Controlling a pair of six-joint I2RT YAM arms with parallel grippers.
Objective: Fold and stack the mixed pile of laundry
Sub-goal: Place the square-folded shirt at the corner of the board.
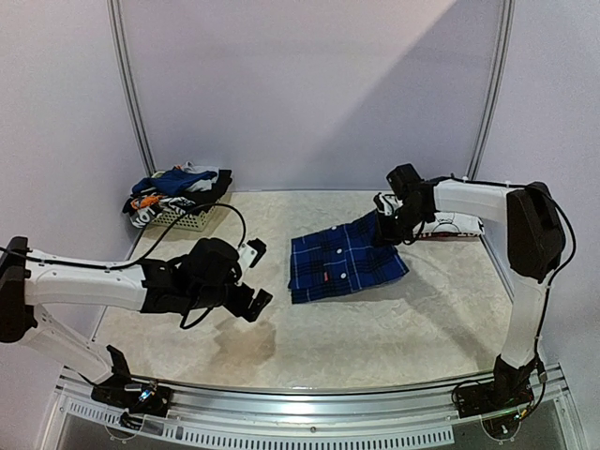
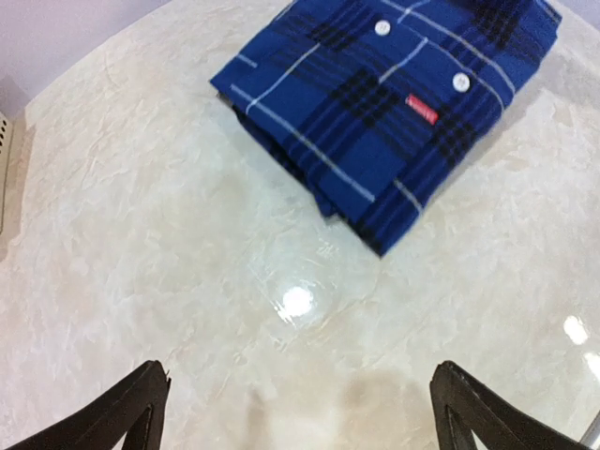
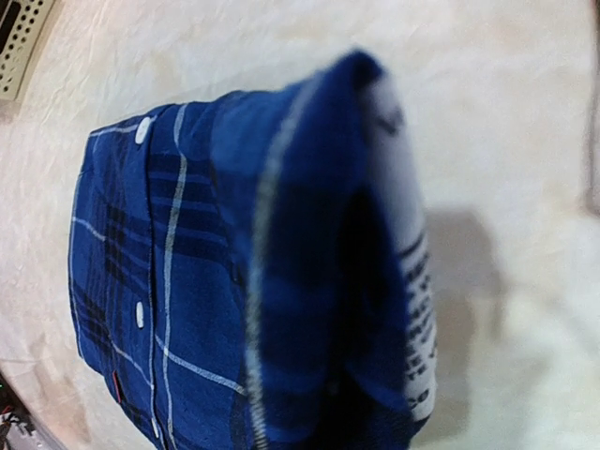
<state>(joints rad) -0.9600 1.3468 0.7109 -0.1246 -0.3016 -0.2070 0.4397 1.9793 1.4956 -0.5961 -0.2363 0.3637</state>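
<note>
- Marbled counter [image 1: 394, 328] under lilac walls [image 1: 309, 94].
- Folded plaid shirt [image 1: 345, 264] at centre, 1 o'clock corner clamped in closed right pincer [image 1: 386, 228].
- At 9 o'clock, left pincer [image 1: 260, 275]: wide open, empty.

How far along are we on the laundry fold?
Done: plaid shirt lies folded mid-table. In hand: right gripper pinches its far right corner, lifted; left gripper open, empty. Left: other garments heaped on the white basket, none stacked yet.

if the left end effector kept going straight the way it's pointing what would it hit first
Probably the bare tabletop, short of the folded plaid shirt, since the open left end effector looks angled down. Depth is unclear; if flatter, the shirt's near edge.
</note>
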